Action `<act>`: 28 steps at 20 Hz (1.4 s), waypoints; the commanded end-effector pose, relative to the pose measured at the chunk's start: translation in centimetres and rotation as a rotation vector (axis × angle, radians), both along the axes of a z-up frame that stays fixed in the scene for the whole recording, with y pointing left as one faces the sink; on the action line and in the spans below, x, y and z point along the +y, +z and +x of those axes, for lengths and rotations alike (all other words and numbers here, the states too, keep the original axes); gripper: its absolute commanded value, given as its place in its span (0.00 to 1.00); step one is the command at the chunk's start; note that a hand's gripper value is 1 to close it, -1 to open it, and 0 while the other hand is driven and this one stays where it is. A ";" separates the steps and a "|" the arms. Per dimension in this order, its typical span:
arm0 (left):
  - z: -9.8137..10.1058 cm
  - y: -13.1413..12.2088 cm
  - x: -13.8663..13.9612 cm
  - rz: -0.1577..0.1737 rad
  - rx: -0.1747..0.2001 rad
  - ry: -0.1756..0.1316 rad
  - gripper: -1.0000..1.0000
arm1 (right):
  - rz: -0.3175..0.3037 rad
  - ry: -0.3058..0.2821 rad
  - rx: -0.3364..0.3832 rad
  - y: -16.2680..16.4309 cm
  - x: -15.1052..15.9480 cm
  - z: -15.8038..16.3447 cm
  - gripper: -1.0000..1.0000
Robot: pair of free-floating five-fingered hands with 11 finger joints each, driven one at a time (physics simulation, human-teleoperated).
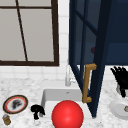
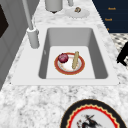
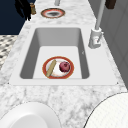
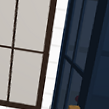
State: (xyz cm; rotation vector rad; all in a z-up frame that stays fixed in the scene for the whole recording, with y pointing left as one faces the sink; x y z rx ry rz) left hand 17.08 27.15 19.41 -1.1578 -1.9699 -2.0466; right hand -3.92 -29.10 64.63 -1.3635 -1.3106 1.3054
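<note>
Open cabinet door [image 1: 100, 57] juts over sink [image 2: 100, 57], blocking right side; left counter [image 1: 27, 86] free.

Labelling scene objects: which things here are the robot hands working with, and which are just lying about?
In hand: left robot hand by small jar and black-rimmed plate; right robot hand above white plate.
Lying about: red-rimmed plate in sink, with red fruit and stick; faucet; cabinet door.
</note>
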 end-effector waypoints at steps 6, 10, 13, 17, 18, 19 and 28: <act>0.0 0.0 0.0 0.000 0.000 0.000 0.50 | 0.013 0.000 0.074 4.8 -0.2 3.4 0.00; 0.0 0.0 0.0 0.000 0.000 0.000 0.50 | 0.003 -0.003 0.088 6.9 -0.2 5.8 0.00; 0.0 0.0 0.0 0.000 0.000 0.000 0.50 | 0.010 -0.006 0.116 8.3 -0.3 7.7 0.00; 0.0 0.0 0.0 0.000 0.000 0.000 0.50 | 0.008 -0.011 0.154 10.4 -0.3 10.1 0.00; 0.0 0.0 0.0 0.000 0.000 0.000 0.50 | 0.006 -0.013 0.162 11.0 -0.2 10.6 0.00; 0.0 0.0 0.0 0.000 0.000 0.000 0.50 | 0.007 -0.014 0.174 11.4 -0.3 11.3 0.00; 0.0 0.0 0.0 0.000 0.000 0.000 0.50 | 0.006 -0.023 0.242 13.6 0.4 17.8 0.00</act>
